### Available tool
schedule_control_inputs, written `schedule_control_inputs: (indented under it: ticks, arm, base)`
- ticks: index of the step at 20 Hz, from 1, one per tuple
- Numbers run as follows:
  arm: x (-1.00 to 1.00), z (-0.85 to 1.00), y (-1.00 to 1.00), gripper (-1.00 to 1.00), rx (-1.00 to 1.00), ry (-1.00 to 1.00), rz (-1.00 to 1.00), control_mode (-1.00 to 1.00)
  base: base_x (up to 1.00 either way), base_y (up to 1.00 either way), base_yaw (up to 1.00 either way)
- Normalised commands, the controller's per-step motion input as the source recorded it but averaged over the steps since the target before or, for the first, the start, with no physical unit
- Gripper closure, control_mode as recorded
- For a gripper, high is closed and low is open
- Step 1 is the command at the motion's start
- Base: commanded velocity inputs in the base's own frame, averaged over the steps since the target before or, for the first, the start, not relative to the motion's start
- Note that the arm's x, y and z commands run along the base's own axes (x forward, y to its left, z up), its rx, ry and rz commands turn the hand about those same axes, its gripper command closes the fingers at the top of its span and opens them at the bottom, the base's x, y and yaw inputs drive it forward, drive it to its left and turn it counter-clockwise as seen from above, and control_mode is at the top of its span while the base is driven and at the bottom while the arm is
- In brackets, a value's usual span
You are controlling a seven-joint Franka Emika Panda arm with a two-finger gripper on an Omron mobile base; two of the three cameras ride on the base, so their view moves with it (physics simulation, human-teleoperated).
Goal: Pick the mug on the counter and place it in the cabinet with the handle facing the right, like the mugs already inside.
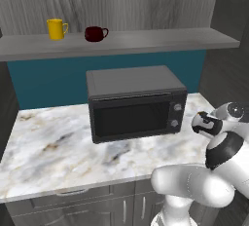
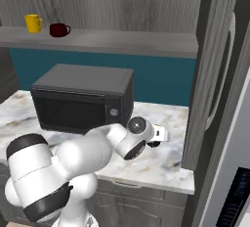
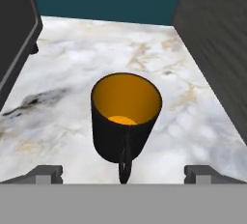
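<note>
Fingers [image 3: 48, 174] are standing wide apart in the hand view, gripping nothing, with the black mug [image 3: 124, 121] sitting upright on the marble bench [image 3: 62, 121] between and just beyond them (handle pointing back at the camera). From the left base, the hand is hanging right of the microwave [image 1: 136, 102]; its tips are probably hidden there. From the right base, the yellow mug [image 2: 33, 23] and red cup [image 2: 58, 30] are resting on the cabinet shelf [image 2: 132, 42].

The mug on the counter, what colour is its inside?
Orange inside the black mug, best seen in the hand view.
</note>
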Motion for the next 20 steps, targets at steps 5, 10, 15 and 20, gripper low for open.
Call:
schedule_control_inputs:
  ticks: [5, 10, 15, 20]
  arm:
    - [0.22, -0.15, -0.07, -1.0, 0.0, 0.0, 0.0, -1.0]
    - [0.22, -0.16, -0.08, -1.0, 0.0, 0.0, 0.0, -1.0]
    - [0.19, -0.17, -0.06, 1.0, 0.0, 0.0, 0.0, -1.0]
    - [0.06, -0.13, -0.08, 1.0, 0.0, 0.0, 0.0, -1.0]
  base:
    - [0.0, 0.0, 0.0]
    - [0.0, 0.0, 0.0]
    - [0.0, 0.0, 0.0]
    - [0.0, 0.0, 0.0]
